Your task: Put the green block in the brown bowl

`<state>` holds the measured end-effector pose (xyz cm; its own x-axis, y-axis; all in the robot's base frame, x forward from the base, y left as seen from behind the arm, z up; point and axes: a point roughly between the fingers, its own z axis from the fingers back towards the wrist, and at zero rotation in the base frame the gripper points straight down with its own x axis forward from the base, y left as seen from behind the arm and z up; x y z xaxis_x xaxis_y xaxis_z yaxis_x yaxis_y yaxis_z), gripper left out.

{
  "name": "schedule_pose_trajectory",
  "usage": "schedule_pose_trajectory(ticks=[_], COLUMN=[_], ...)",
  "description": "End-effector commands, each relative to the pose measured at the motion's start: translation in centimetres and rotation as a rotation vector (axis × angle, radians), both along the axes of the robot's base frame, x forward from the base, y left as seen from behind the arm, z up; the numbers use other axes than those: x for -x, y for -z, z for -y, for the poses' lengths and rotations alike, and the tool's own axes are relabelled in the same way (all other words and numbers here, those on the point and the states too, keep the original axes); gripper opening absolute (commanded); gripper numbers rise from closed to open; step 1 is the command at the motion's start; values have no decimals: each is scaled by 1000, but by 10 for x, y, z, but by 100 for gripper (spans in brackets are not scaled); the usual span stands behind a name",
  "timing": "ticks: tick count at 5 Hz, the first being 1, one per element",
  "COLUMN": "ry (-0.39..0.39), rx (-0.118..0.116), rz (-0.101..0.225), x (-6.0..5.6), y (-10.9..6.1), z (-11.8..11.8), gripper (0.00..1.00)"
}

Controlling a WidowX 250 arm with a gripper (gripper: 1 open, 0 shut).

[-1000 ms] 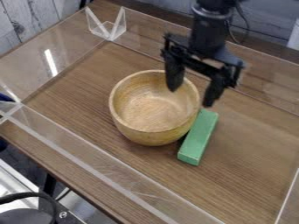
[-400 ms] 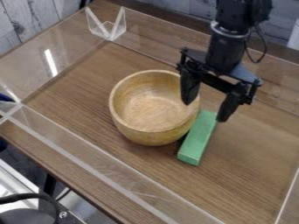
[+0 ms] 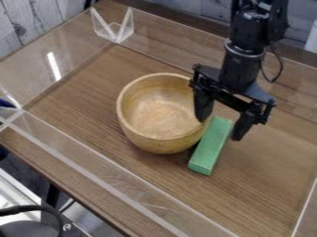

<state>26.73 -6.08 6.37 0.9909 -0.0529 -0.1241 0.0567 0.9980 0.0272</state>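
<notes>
Pretty bright, even light, low-res and a bit soft all over, with white glare streaks on the clear plastic wall (image 3: 56, 63) at left.

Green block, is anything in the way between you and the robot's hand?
Nothing visible. The hand hangs open right over the far end of the green block, with only air between them. The brown bowl sits just beside the block, and nothing lies between those two either.

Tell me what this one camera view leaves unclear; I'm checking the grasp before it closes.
- Whether the fingertips touch the block or hover: cannot tell from this angle.
- Whether block and bowl touch: unclear.
- Upper arm: cut off by the top edge.
</notes>
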Motion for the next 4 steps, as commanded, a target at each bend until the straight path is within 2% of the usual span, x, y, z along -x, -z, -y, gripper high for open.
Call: schedule_pose_trajectory(ticks=[1, 2, 4], ry=[-9, -19, -77], rx=[35, 51, 55], rz=[60, 76, 91], x=[1, 5, 2], y=[-3, 3, 3], z=[5, 6, 6], gripper=[100, 100, 100])
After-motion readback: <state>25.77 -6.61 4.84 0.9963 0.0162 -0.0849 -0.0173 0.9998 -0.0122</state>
